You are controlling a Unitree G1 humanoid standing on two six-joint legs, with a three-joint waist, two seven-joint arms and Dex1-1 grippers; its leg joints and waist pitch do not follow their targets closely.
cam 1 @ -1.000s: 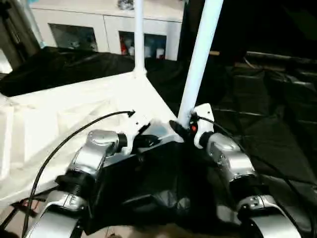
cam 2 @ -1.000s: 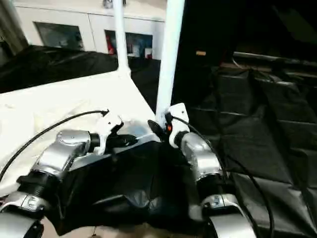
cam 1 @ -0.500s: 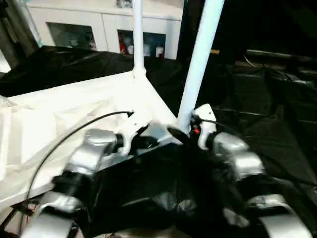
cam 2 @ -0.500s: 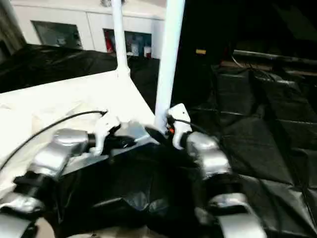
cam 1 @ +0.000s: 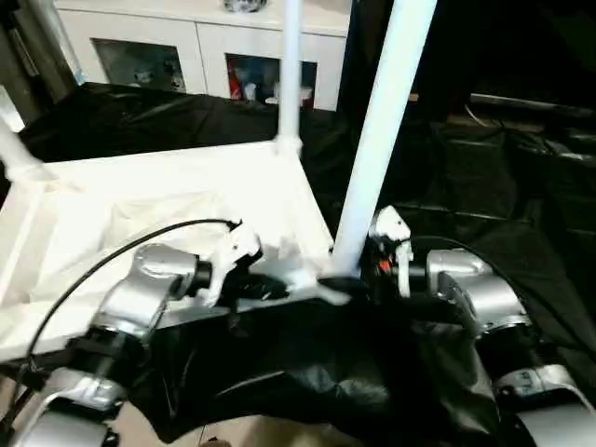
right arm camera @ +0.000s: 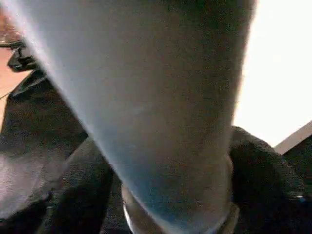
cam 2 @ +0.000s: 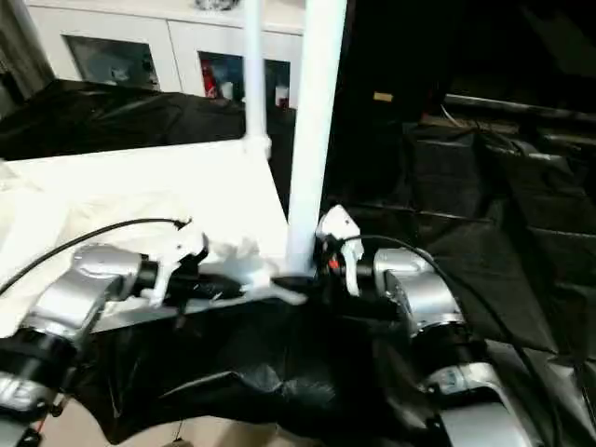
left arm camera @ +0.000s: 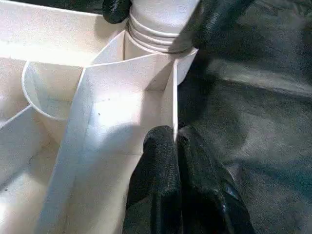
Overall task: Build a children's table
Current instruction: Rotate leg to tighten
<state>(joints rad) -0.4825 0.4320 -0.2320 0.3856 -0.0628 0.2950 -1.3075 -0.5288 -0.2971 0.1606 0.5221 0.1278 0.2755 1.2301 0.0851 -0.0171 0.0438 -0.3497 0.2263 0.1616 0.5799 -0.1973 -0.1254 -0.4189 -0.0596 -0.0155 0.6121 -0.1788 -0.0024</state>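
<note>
Your landmark is the white plastic rectangular tabletop (cam 1: 177, 200), lying ribbed underside up on black sheeting (cam 1: 521, 186). At its nearest corner a long white tubular leg (cam 1: 382, 140) stands upright in its socket; a second white leg (cam 1: 290, 74) rises from the far corner, and a third shows at the far-left corner (cam 1: 17, 156). Your left gripper (left arm camera: 176, 141) has its two black fingers together, pinching the thin rim wall of the tabletop just beside the near leg's ribbed foot. Your right gripper (cam 1: 346, 282) sits at that leg's base, fingers (right arm camera: 73, 195) on either side of the tube; whether it is clamping cannot be told. The risk, as I judge it: if the leg is not fully seated, letting go could let it lean and topple, and a sideways pull could drag the tabletop across the slippery sheeting. No brand, label or readable writing is visible.
</note>
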